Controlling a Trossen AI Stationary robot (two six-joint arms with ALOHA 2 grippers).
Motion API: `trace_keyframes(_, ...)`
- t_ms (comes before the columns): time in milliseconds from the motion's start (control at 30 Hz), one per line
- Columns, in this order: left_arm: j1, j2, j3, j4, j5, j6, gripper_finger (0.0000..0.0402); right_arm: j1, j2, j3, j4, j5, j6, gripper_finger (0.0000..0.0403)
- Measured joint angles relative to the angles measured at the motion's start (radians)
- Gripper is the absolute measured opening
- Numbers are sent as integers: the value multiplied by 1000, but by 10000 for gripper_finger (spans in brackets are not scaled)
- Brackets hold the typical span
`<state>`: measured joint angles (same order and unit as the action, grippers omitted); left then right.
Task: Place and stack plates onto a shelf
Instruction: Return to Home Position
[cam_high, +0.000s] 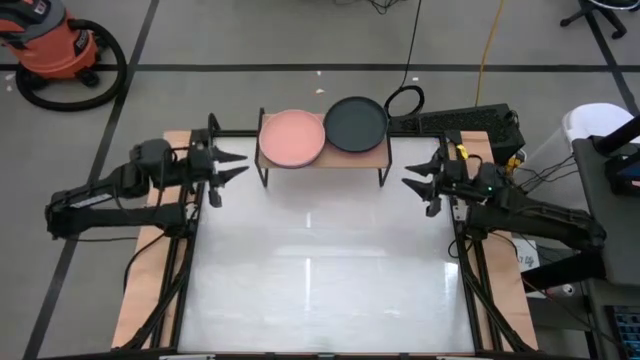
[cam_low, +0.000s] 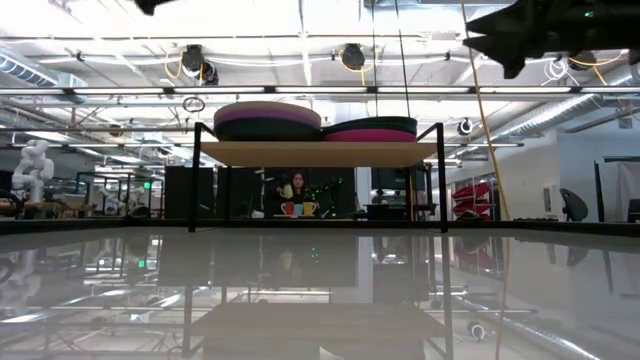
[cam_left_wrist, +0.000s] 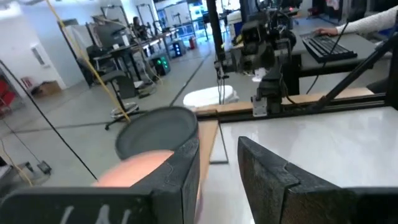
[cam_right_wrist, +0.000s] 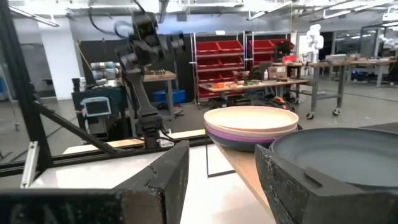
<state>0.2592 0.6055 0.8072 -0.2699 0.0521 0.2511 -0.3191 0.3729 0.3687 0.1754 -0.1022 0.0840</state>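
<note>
The shelf (cam_high: 325, 158) stands at the far edge of the table (cam_high: 320, 270) and carries two stacks of plates side by side. A pink plate (cam_high: 291, 138) tops the left stack and a dark plate (cam_high: 355, 123) the right. The left pincer (cam_high: 238, 166) and right pincer (cam_high: 411, 176) hover open and empty on either side of the shelf, each apart from it.

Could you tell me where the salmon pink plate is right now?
In the high view the salmon pink plate tops the left stack on the shelf, beside the dark plate topping the right stack.
</note>
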Motion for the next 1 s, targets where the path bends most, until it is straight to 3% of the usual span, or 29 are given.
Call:
trace_keyframes(267,0,-177,-271,139,-26,-111,113,0,-134,0,-122,-32,25,164)
trace_keyframes(533,0,-289,-483,342,-27,-150,113,0,-172,-11,-246,-33,59,164)
trace_keyframes(767,0,-301,-543,401,-60,-172,113,0,-174,-102,-196,-75,75,157)
trace_keyframes(1000,0,-301,-544,352,-60,-185,113,0,-215,-170,-158,-86,87,108)
